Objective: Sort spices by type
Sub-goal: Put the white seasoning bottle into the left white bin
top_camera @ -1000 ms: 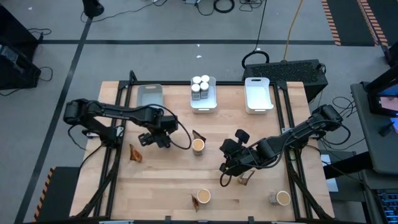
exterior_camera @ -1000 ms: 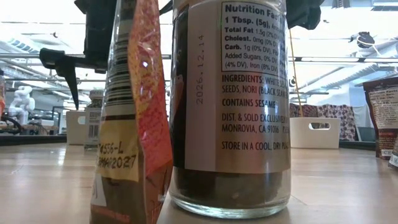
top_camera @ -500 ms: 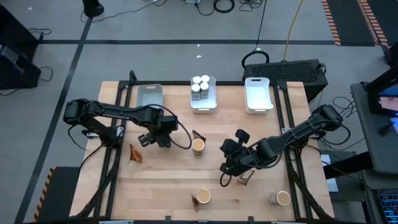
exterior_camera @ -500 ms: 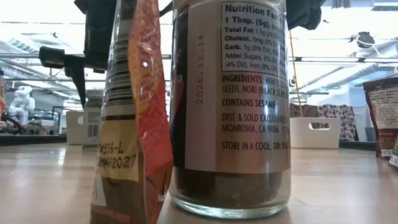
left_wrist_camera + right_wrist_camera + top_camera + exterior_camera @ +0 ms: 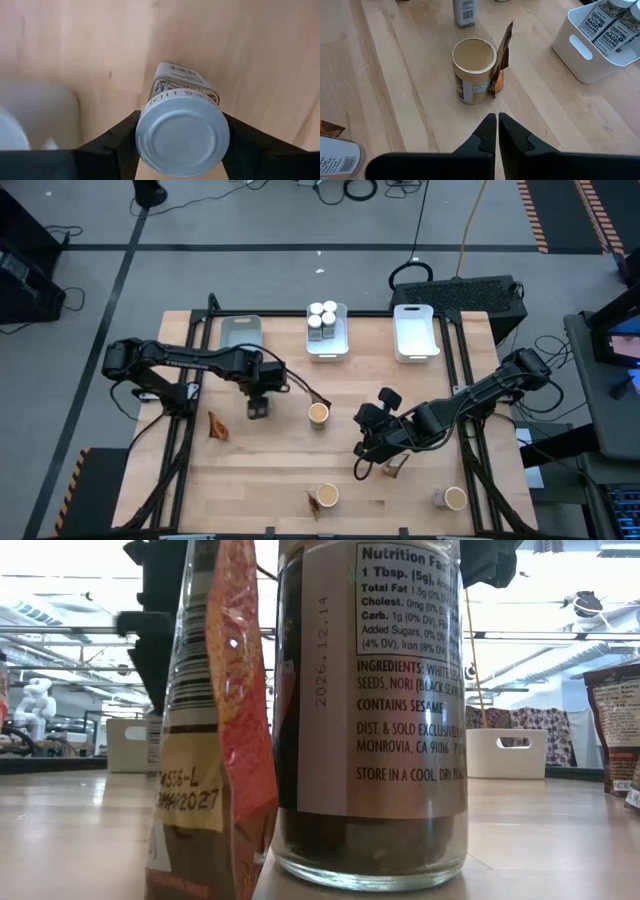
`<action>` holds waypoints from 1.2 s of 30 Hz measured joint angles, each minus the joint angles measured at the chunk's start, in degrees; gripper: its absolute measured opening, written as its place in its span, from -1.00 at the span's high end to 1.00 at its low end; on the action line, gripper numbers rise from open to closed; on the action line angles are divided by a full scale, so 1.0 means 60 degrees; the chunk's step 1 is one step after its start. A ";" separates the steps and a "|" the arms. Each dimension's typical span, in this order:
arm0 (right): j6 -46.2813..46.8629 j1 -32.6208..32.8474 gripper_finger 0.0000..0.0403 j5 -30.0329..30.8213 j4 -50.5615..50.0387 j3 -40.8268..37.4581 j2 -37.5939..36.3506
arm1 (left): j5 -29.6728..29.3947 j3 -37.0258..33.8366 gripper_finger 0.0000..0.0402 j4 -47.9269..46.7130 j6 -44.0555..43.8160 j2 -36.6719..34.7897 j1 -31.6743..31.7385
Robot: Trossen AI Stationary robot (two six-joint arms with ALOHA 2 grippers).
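A white-capped jar point(image 5: 182, 100) stands on the wood left of the table's middle, and my left gripper point(image 5: 258, 396) points straight down over it, shut on its cap. To its right a tan-topped tub point(image 5: 474, 67) stands with a brown pouch point(image 5: 502, 55) leaning against its side. My right gripper point(image 5: 497, 125) hangs shut above the table right of centre, slanting down toward that tub and touching nothing. Several white-capped jars point(image 5: 322, 320) fill the middle white tray point(image 5: 340, 348) at the far edge. My left gripper pinches the jar's round white cap point(image 5: 147, 137) between its two fingers point(image 5: 117, 142), one on each side of the cap's rim. It comes from above, pointing down. The jar is upright below the fingers, and its base seems to rest on the table.
A grey tray point(image 5: 241, 333) and an empty white tray point(image 5: 416, 332) flank the middle tray. A pouch point(image 5: 216, 425) lies near left, another point(image 5: 395, 468) below my right gripper. Tubs point(image 5: 326, 496) point(image 5: 455, 498) stand near the front edge. A jar point(image 5: 370, 710) and a pouch point(image 5: 215, 740) crowd the low view.
My left gripper has rolled about a quarter turn about its downward line while staying over the same spot, and its fingers have drawn in onto the jar's cap. The jar has not shifted.
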 joint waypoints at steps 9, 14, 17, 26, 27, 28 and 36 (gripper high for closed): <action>0.0000 0.0000 1.00 0.0000 0.0047 0.0000 0.0000 | 0.0285 0.0000 -0.13 0.0354 -0.7034 -0.0011 0.0266; 0.0217 0.0103 1.00 -0.0036 0.0087 0.0000 0.0000 | 0.0465 0.0000 -0.13 0.0415 -0.8182 -0.0011 0.0262; 0.0400 0.0213 1.00 -0.0036 0.0075 0.0000 0.0000 | 0.0525 0.0000 -0.13 0.0441 -0.8182 -0.0011 0.0262; 0.0535 0.0317 1.00 0.0007 0.0015 0.0000 0.0000 | 0.0543 0.0000 -0.14 0.0433 -0.8120 -0.0007 0.0262; 0.0528 0.0317 1.00 0.0007 0.0015 0.0000 0.0000 | 0.0543 0.0000 -0.14 0.0431 -0.8120 -0.0007 0.0262; 0.0525 0.0317 1.00 0.0011 0.0015 0.0000 0.0000 | 0.0543 0.0000 -0.14 0.0430 -0.8120 -0.0007 0.0262; 0.0510 0.0317 1.00 0.0015 0.0011 0.0000 0.0000 | 0.0555 0.0000 -0.14 0.0426 -0.7933 -0.0007 0.0262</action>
